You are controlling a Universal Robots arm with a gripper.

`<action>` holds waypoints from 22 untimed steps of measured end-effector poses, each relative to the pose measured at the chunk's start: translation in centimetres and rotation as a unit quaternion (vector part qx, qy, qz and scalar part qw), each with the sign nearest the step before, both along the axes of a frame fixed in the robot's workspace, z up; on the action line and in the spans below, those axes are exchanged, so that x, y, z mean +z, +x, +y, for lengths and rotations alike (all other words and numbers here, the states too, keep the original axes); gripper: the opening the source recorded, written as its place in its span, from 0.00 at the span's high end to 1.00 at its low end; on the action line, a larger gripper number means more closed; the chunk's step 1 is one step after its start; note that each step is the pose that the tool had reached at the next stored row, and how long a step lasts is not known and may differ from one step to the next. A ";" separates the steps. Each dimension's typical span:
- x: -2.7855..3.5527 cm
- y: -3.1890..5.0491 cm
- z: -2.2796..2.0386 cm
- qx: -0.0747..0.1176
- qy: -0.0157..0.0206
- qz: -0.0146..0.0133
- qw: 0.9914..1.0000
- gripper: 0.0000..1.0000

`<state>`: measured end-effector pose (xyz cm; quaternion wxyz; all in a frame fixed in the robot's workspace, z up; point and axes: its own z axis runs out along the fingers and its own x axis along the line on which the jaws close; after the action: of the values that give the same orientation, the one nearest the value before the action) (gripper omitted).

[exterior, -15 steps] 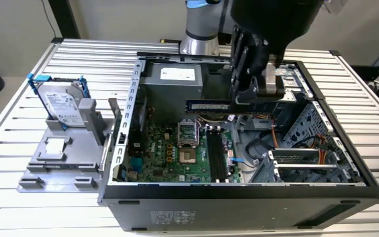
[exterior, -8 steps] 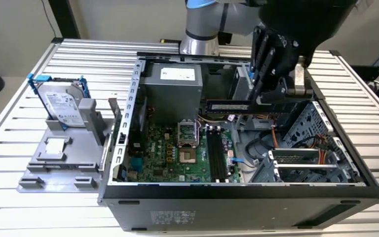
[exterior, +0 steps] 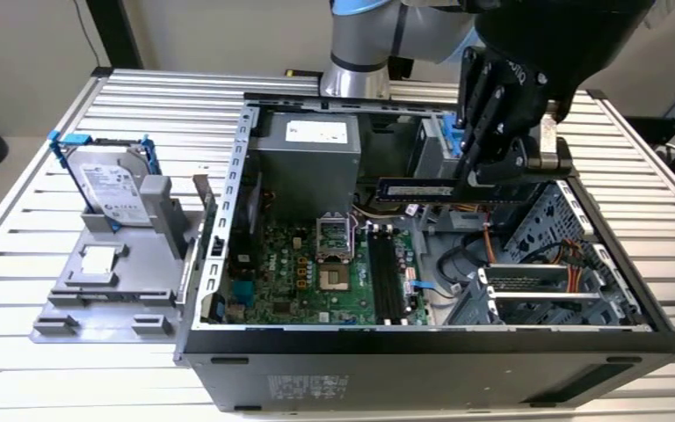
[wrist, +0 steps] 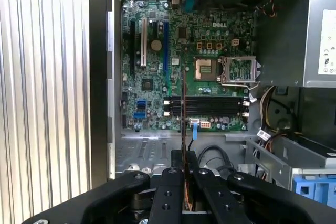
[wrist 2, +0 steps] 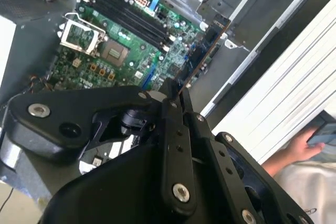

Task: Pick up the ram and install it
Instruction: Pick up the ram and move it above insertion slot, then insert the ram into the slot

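Note:
My gripper (exterior: 492, 186) is shut on the ram (exterior: 417, 187), a long dark stick with a row of chips. It holds the stick level, in the air, above the open computer case. The ram hangs over the far end of the green motherboard (exterior: 302, 268) and its long black slots (exterior: 387, 280). In both wrist views the ram shows edge-on as a thin dark strip (wrist: 184, 129) (wrist 2: 202, 59) reaching out from between the fingers (wrist: 169, 182) (wrist 2: 173, 124). The slots (wrist: 207, 106) (wrist 2: 131, 17) lie below it and apart from it.
The case walls (exterior: 238, 176) and a drive cage (exterior: 548, 281) ring the motherboard. A power supply (exterior: 308, 158) sits at the far end. A hard drive in a blue-handled frame (exterior: 109, 185) stands on a grey fixture at the exterior view's left. A person's hand (wrist 2: 299, 148) is beside the table.

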<state>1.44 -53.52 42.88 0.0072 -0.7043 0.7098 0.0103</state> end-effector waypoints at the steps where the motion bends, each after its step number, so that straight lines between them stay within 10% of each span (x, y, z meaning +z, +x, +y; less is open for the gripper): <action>1: 0.00 0.00 0.09 0.000 0.000 0.000 1.000 1.00; 17: -0.18 0.00 6.75 0.000 0.000 0.000 1.000 1.00; 22: -0.32 0.01 7.51 -0.006 0.001 0.000 1.000 1.00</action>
<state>1.45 -46.01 42.56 0.0076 -0.7001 0.7140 0.0108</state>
